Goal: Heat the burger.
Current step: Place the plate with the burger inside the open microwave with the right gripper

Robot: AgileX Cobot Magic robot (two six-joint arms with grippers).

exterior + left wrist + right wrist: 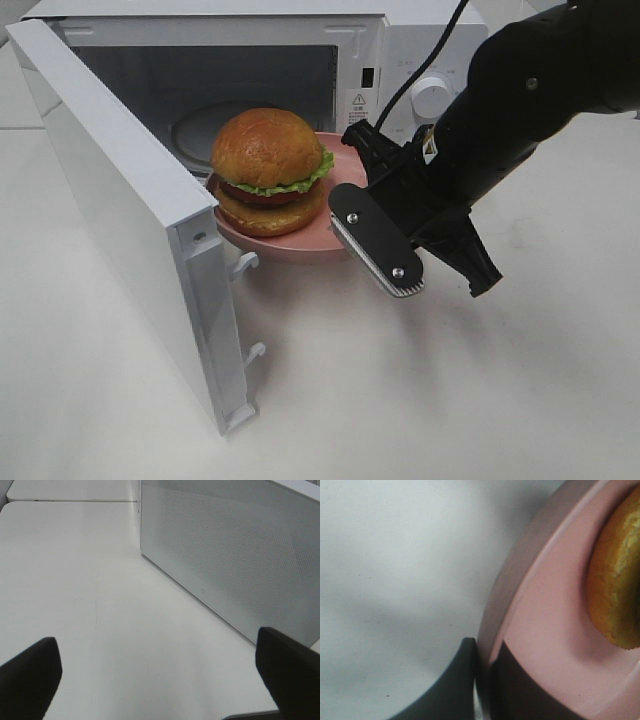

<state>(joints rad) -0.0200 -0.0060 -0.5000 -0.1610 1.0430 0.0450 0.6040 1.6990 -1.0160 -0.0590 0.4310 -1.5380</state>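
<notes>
Exterior high view
- Step in hand: loading, by my reading. The burger is sitting on the pink plate at the mouth of the microwave, not yet fully inside.
- Door: the door is standing wide open on the left of the cavity.
- Right gripper: the right gripper is coming in from the right and meeting the plate's near rim.
- Left arm: not showing in this view.

Left wrist view
- Left gripper: the left gripper is hanging over the bare table with its fingers spread wide apart and holding nothing.
- Surroundings: a white perforated panel is standing just beside it, probably the door's outer face.

Right wrist view
- Grip: the right fingers are pinching together on the plate rim, one under it and one over.
- Burger position: the bun edge is showing near the rim being gripped, so the load is sitting close to the fingers.

Next move (judgement)
- Calls for: carrying the plate level and deeper over the turntable, setting it down, then opening the fingers and backing out without dragging the rim.
- After that: the door is waiting to be swung shut; the free left gripper looks well placed for it.
</notes>
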